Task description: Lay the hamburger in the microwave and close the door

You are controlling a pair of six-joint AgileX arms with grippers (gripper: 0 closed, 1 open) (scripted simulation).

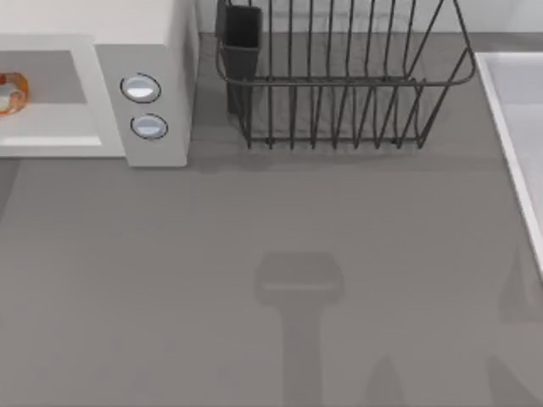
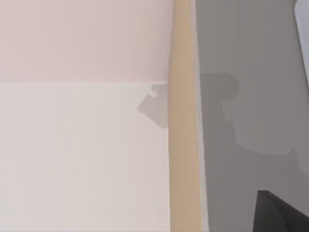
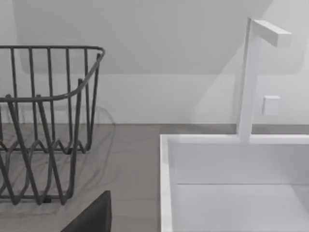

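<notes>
The white-cream microwave stands at the table's back left, its grey panel carrying two round silvery-blue knobs. Left of the panel its front shows a grey cavity. The hamburger, small and orange-brown, lies in that cavity, cut off by the top view's left edge. The door is out of view. A dark part of my left gripper juts in over grey tabletop in the left wrist view. A dark part of my right gripper shows between the rack and the sink in the right wrist view.
A dark wire dish rack holding a dark cup stands at the back middle. A white sink basin with a white faucet lies along the right side. Arm shadows fall on the grey tabletop.
</notes>
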